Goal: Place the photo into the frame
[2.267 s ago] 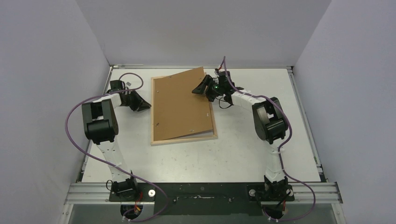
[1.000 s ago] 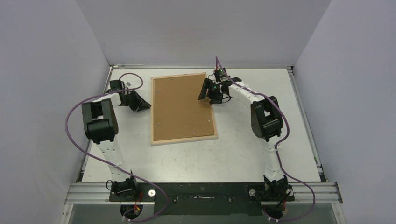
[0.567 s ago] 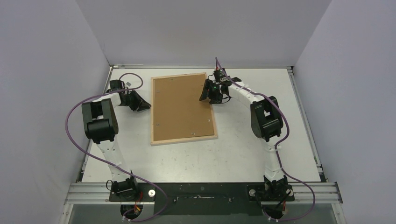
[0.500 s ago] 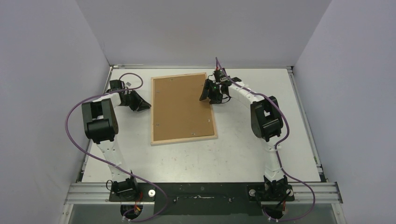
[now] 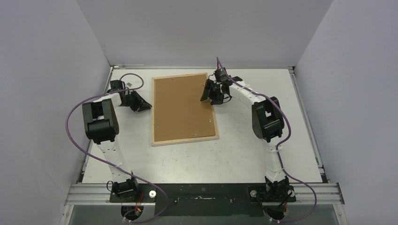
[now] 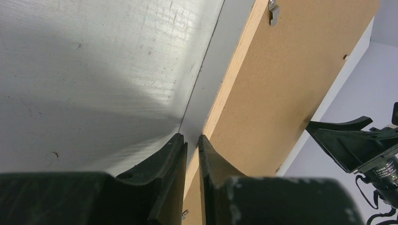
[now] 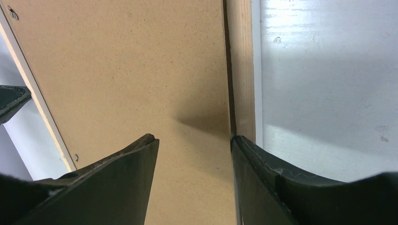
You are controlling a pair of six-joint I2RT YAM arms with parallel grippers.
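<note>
We cannot see the photo in any view. If it is in place, it lies hidden under the brown backing board (image 5: 183, 105), and we judge that to be so, since the board sits flat inside the frame (image 5: 185, 139). The frame lies face down near the middle of the counter (image 5: 244, 154), its pale wood rim showing all round the board.

Over the frame's long edge at 3 o'clock, toward the far corner, the right jaws are spread wide and hold nothing. In the right wrist view one finger (image 7: 126, 164) hangs over the board and the other over the line where the wood rail meets the board. At 9 o'clock of the frame the left jaws are drawn almost together, with only a slit between them, and grip nothing. They point at the frame's left rail from just off it, low over the counter.

As we read it, the loading is done and the closing-up is in hand. The next move calls for fine work, which is turning the small metal tabs (image 6: 273, 6) on the board over the rail to lock it. One arm should press the board flat so it does not lift.
</note>
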